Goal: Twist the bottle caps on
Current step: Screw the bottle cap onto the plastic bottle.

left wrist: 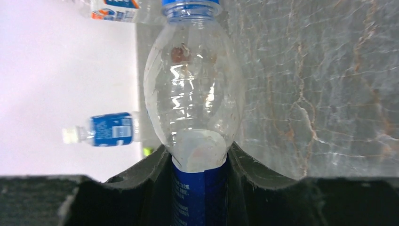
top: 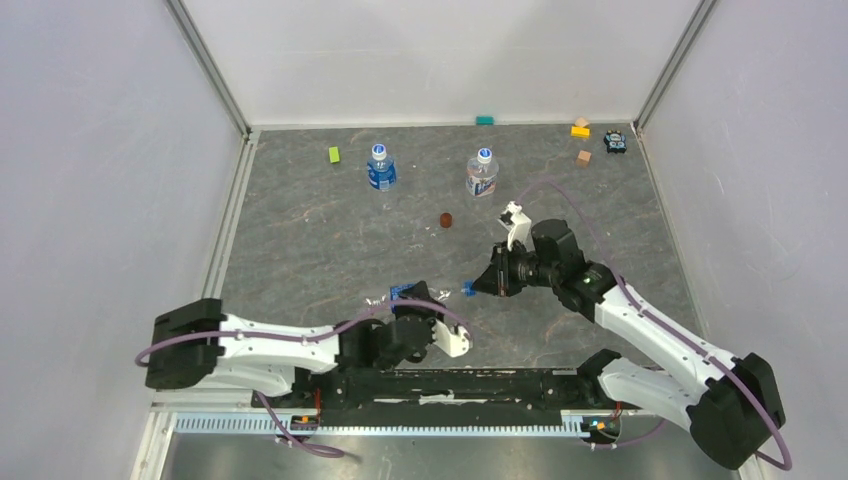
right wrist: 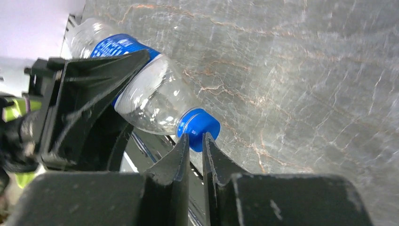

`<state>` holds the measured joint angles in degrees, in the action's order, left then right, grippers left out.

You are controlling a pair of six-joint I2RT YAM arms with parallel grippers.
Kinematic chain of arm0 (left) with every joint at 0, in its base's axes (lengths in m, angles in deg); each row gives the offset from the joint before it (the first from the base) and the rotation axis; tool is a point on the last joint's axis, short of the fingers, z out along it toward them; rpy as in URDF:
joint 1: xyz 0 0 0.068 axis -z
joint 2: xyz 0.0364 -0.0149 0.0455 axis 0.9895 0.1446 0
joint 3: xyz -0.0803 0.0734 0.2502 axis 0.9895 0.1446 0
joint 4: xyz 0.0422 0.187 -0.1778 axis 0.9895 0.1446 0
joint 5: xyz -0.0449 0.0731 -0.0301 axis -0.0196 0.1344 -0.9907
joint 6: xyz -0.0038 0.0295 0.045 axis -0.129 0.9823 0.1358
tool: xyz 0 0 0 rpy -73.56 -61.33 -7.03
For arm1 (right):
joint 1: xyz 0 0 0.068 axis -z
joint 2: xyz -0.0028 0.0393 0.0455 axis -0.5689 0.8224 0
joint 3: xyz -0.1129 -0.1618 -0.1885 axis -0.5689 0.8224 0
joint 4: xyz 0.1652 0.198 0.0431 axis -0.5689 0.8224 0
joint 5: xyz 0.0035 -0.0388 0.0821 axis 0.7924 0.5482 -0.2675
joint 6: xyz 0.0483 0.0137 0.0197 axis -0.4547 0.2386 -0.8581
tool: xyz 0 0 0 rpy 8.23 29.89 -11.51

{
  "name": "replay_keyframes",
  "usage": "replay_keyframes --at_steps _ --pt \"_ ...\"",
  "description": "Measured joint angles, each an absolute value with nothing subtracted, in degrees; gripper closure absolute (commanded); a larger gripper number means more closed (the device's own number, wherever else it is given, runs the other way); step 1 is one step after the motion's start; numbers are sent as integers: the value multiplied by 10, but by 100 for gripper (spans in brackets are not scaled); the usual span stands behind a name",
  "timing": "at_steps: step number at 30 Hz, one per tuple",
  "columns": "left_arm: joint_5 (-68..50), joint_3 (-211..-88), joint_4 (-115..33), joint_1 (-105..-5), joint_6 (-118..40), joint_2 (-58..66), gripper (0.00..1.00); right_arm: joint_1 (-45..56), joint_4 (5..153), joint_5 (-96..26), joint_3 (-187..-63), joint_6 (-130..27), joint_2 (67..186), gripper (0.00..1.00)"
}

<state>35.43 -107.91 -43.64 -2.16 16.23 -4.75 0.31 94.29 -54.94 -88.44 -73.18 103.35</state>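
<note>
Bottle (right wrist: pixel 150 101) is lying sideways, the left gripper (left wrist: pixel 197 153) grasping it; the right gripper (right wrist: pixel 194 140), pinched closed, is sitting at its blue cap (right wrist: pixel 200 126).

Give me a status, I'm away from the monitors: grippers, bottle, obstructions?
Status: left fingers clamped on the bottle, held sideways; right fingers shut, tips at the blue cap on its neck. No obstruction seen near them.
</note>
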Motion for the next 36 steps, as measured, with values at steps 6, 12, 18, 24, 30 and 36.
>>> replay_keyframes --at_steps 6,12,18,24,30,36 --pt "467 -1037 -584 23 266 26 71 9 869 -523 -816 -821 1018 96" --pt "406 -1054 -591 -4 187 -32 70 14 879 -507 -909 -740 990 78" --pt "271 -1078 -550 -104 62 -112 69 14 900 -518 -997 -583 960 59" --pt "112 -1080 -486 -198 -35 -138 68 26 949 -595 -1000 -414 940 36" --pt "-50 -1099 -438 -257 -93 -150 69 34 1002 -672 -1005 -271 914 33" --pt "-189 -1124 -416 -292 -132 -173 71 36 1048 -732 -1020 -168 913 34"
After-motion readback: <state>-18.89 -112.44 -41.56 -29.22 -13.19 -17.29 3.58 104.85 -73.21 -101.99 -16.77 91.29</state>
